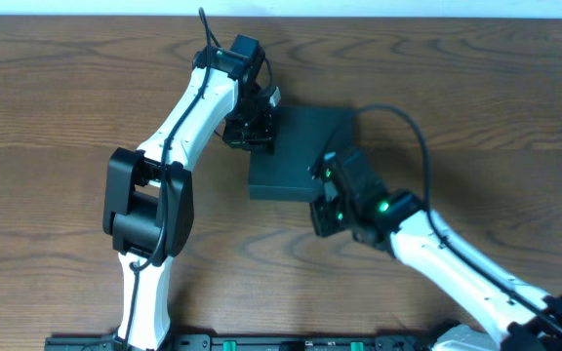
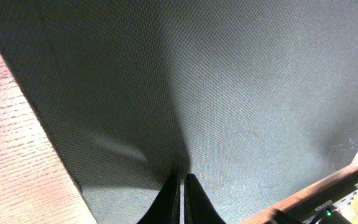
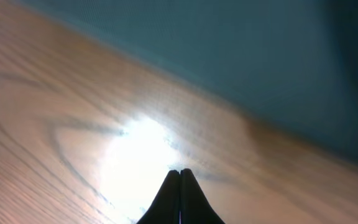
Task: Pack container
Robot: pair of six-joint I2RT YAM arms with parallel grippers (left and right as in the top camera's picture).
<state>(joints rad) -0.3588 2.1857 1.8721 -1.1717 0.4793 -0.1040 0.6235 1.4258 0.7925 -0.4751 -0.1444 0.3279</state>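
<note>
Your container (image 1: 301, 146) sat near the middle of the bench (image 1: 66, 97), a flat black square seen from above, showing its top face and a strip of its near side, but nothing of what it held. Your left end effector (image 1: 250, 135) was at the container's far left edge, and in the left wrist view its fingers (image 2: 174, 202) were pressed together with nothing between them, over the container's woven-textured black surface; you could not tell whether the tips touched it. Your right end effector (image 3: 180, 190) was also closed and empty, poised above bare wood beside the container's near right side. From overhead its tips were hidden under the right arm (image 1: 457, 263) and its wrist housing. The right wrist view was blurred and washed out by glare, so the container's edge there showed only as a dark band.
</note>
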